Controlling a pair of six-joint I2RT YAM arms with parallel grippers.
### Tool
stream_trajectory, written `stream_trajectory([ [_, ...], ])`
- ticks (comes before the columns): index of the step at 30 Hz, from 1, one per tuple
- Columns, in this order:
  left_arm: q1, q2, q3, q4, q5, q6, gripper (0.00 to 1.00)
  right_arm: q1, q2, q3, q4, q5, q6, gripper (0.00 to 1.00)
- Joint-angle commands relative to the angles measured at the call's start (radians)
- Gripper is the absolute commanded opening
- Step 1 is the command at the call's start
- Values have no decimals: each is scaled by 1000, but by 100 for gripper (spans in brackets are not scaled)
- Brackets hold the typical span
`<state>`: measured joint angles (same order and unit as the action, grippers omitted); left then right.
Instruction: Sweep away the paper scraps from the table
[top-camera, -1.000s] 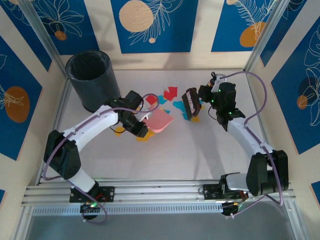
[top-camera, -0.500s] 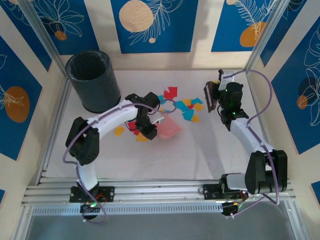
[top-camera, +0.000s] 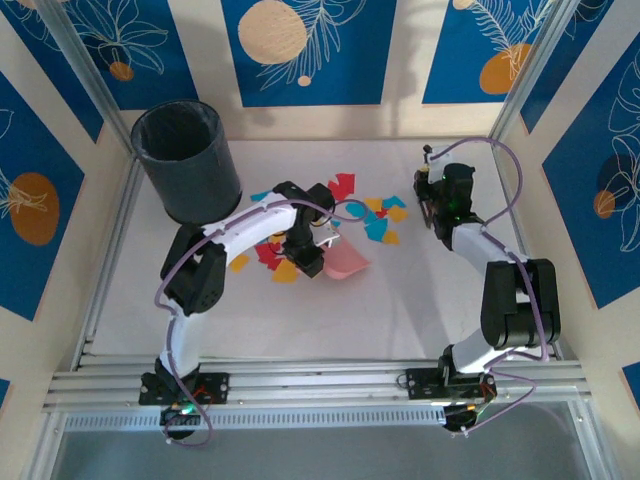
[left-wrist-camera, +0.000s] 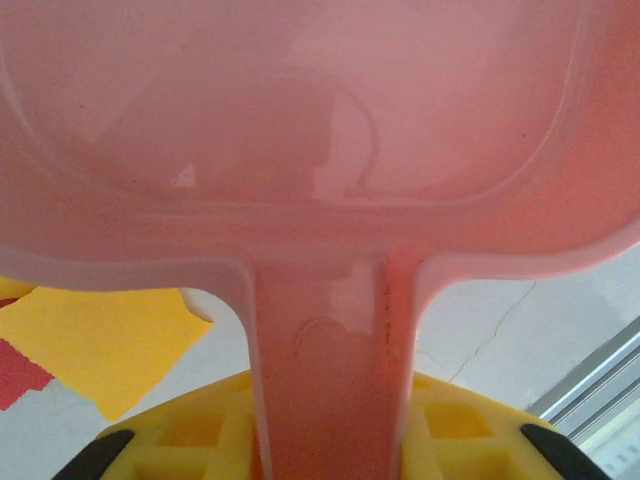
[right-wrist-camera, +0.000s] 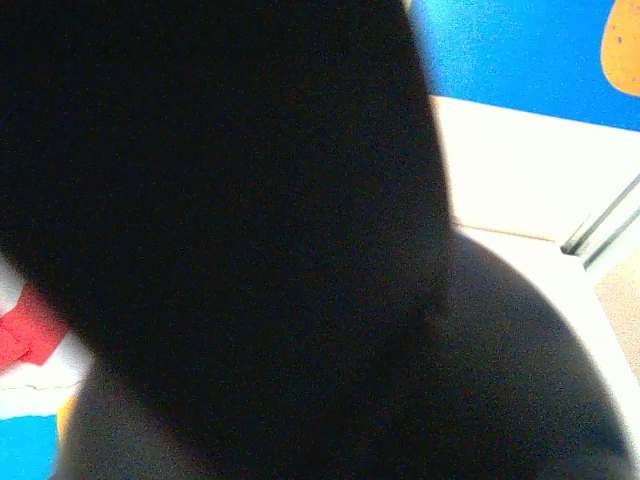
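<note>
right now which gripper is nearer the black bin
Left. The left gripper, holding the pink dustpan, is front-right of the bin; the right gripper is far right, beyond the paper scraps.

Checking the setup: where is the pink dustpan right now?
Top view, centre: the dustpan is held by the left gripper, just on the near side of the paper scraps.

Glossy pink plastic dustpan (left-wrist-camera: 320, 150), matt pale table (top-camera: 400, 300), paper scraps (top-camera: 376, 229)
</note>
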<state>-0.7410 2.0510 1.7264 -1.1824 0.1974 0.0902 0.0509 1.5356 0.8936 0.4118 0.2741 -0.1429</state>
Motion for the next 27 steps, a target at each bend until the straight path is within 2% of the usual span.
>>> stream_trajectory([
  [1, -12, 22, 37, -50, 14, 35, 0, 27, 10, 41, 42, -42, -60, 0],
  [14, -14, 96, 83, -74, 14, 40, 0, 135, 15, 8, -77, -18, -119, 0],
  [27, -15, 151, 114, -63, 40, 22, 0, 241, -98, -70, -199, 38, -98, 0],
])
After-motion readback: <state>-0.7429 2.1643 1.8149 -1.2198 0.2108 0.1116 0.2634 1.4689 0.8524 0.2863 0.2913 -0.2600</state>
